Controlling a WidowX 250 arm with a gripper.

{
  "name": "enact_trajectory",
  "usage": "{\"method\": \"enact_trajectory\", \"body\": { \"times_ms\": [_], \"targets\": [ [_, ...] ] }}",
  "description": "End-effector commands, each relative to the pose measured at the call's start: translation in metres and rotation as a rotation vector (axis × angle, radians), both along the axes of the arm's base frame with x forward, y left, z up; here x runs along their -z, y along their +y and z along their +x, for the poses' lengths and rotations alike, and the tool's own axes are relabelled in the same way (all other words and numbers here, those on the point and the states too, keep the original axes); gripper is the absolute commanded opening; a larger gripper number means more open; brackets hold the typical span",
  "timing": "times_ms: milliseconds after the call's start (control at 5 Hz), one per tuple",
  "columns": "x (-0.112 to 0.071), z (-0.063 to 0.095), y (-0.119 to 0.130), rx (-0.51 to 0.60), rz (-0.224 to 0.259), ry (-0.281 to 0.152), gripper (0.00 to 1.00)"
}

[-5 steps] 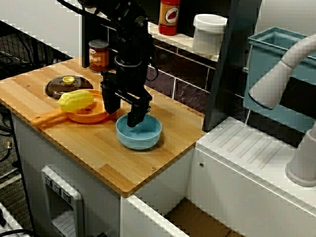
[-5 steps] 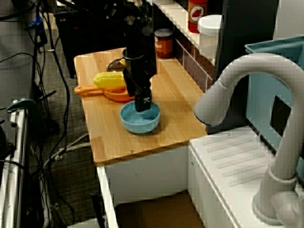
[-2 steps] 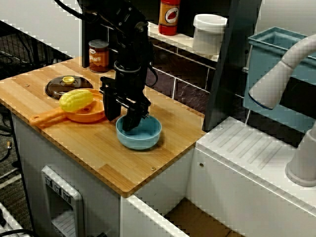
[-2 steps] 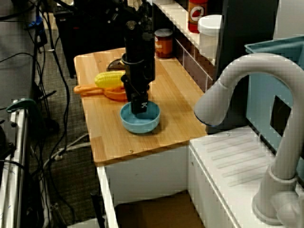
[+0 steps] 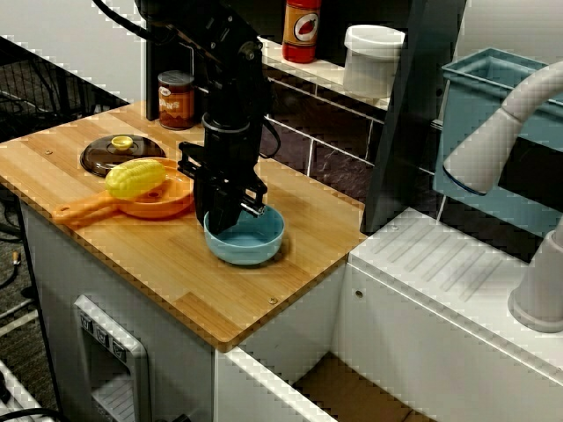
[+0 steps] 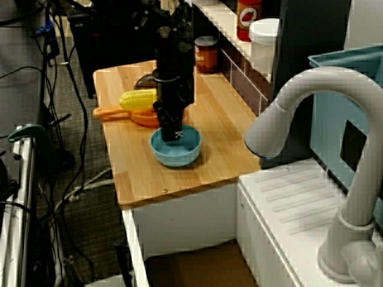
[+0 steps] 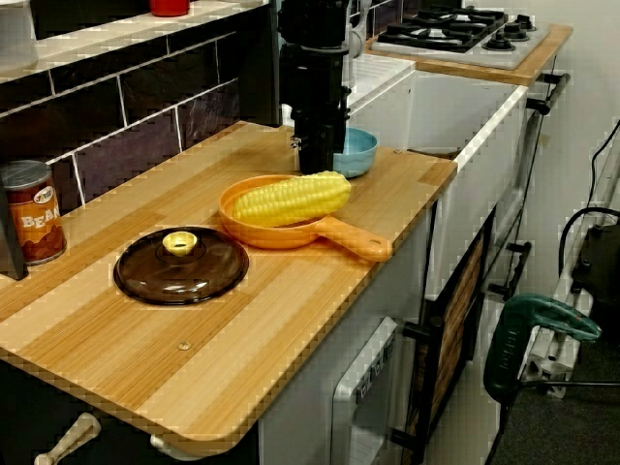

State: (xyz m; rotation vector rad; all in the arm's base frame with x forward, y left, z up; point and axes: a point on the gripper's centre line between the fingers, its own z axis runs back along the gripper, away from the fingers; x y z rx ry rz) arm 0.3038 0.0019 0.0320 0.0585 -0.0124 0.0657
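A light blue bowl (image 5: pixel 255 242) (image 6: pixel 179 152) stands on the wooden counter (image 5: pixel 167 264), partly hidden behind the arm in the view along the counter (image 7: pixel 360 150). My black gripper (image 5: pixel 222 220) (image 6: pixel 169 135) (image 7: pixel 315 165) points straight down at the bowl's left rim. Its fingers have come together there, one inside and one outside the rim. Just to the left lies a yellow corn cob (image 5: pixel 135 178) (image 7: pixel 291 199) in an orange pan (image 5: pixel 163 207) (image 7: pixel 276 235).
A dark pot lid (image 5: pixel 106 156) (image 7: pixel 181 263) and a bean can (image 5: pixel 176 98) sit further left. On the ledge behind are a red bottle (image 5: pixel 301 31) and a white tub (image 5: pixel 372 60). A dark post, a white sink drainboard (image 5: pixel 440 272) and a faucet (image 5: pixel 501 132) stand to the right.
The gripper came down from above the bowl and its wide-open fingers drew together on the left rim. The bowl shifted slightly left.
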Motion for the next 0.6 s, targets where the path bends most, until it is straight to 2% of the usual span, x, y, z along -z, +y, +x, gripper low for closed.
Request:
{"method": "enact_trajectory", "body": {
  "times_ms": [0,200,400],
  "targets": [
    [-0.019,0.019,0.015,-0.032,-0.046,-0.001,0.0],
    [-0.047,0.021,0.021,-0.034,-0.078,-0.017,0.0],
    [-0.072,0.016,0.028,-0.019,-0.113,-0.05,0.0]
  ]
}}
